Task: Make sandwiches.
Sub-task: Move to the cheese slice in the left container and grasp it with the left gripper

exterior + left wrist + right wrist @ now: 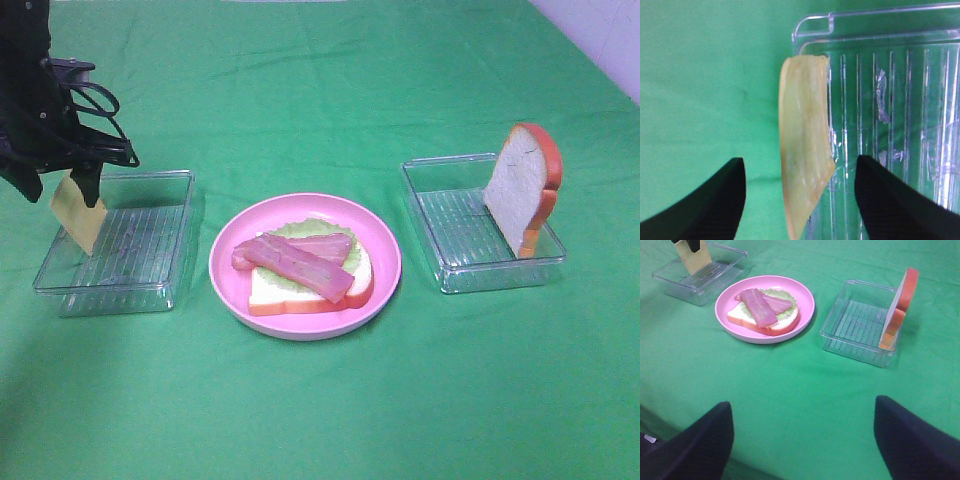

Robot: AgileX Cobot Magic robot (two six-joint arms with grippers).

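Since the spread left gripper (800, 162) is straddling the yellow square cheese slice (805, 125), it isn't squeezing either flat face yet.

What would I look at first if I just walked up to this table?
Probably the pink plate in the middle, with bacon strips and lettuce on a bread slice. Then the other bread slice standing upright in the right tray, and the yellow cheese slice between the open jaws of the left gripper, at the left tray.
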